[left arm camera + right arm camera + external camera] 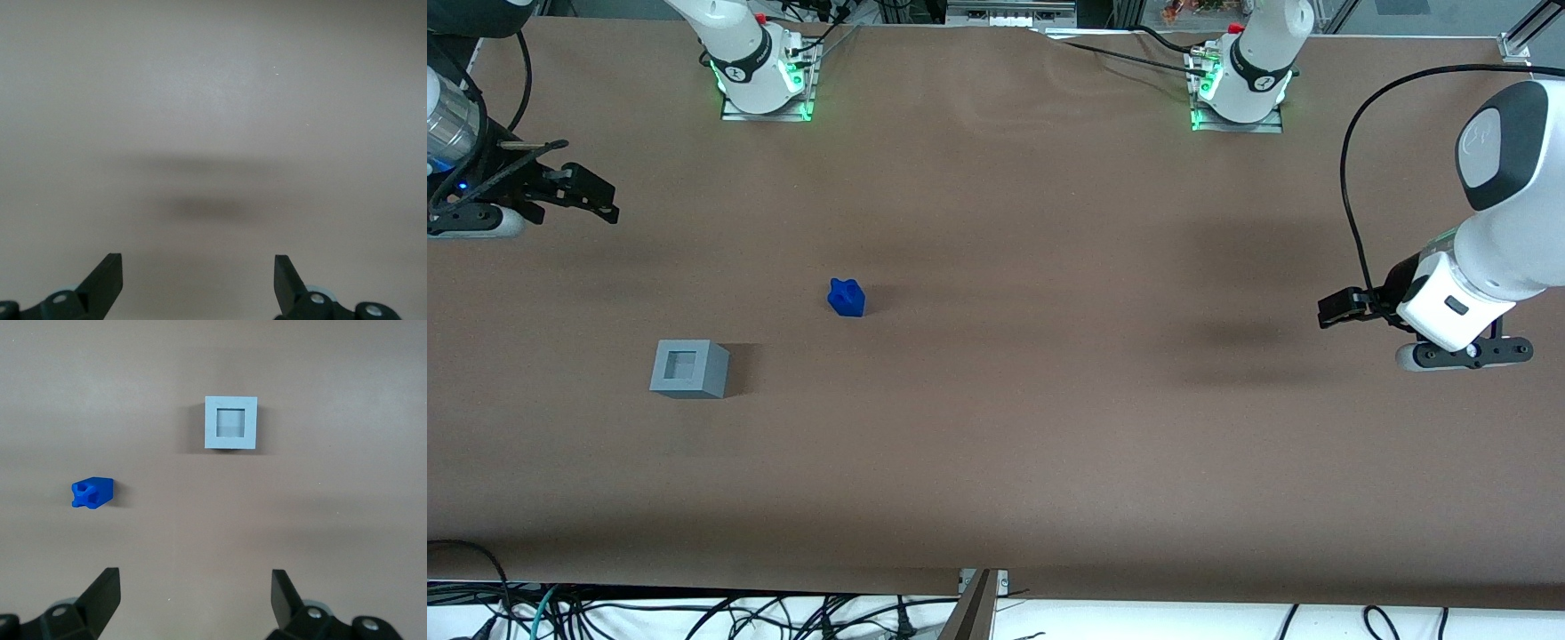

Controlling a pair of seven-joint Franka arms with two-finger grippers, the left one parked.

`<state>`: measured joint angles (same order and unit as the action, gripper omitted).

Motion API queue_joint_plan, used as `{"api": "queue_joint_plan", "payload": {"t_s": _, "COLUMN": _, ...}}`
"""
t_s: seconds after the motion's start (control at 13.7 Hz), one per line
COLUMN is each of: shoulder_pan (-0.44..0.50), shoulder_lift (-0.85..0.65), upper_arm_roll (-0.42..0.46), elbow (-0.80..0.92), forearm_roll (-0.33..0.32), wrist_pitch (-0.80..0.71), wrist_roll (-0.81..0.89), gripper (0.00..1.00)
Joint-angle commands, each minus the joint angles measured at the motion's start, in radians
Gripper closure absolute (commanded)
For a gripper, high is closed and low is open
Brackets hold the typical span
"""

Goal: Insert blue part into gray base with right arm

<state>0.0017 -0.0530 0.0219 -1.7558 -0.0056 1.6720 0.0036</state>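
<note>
The blue part [847,298] lies on the brown table by itself, its knobby end turned sideways; it also shows in the right wrist view [92,493]. The gray base [689,368] stands upright nearer the front camera and closer to the working arm's end, its square recess [231,422] empty and facing up. My right gripper [609,203] hangs above the table at the working arm's end, farther from the front camera than both objects and apart from them. It is open [195,580], with only bare table between its fingers.
Two arm mounts with green lights [765,84] [1238,93] sit along the table edge farthest from the front camera. The table's front edge [978,587] runs below, with loose cables [694,618] hanging under it.
</note>
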Motion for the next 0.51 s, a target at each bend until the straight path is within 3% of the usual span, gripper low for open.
{"api": "queue_joint_plan", "payload": {"t_s": 0.0, "shoulder_pan": 0.004, "shoulder_lift": -0.019, "upper_arm_roll": -0.005, "elbow": -0.005, "forearm_roll": -0.008, "wrist_pitch": -0.005, "wrist_roll": 0.01, "gripper": 0.0}}
{"api": "queue_joint_plan", "payload": {"t_s": 0.44, "shoulder_pan": 0.004, "shoulder_lift": -0.008, "upper_arm_roll": -0.01, "elbow": 0.001, "forearm_roll": -0.014, "wrist_pitch": -0.008, "wrist_roll": 0.0, "gripper": 0.0}}
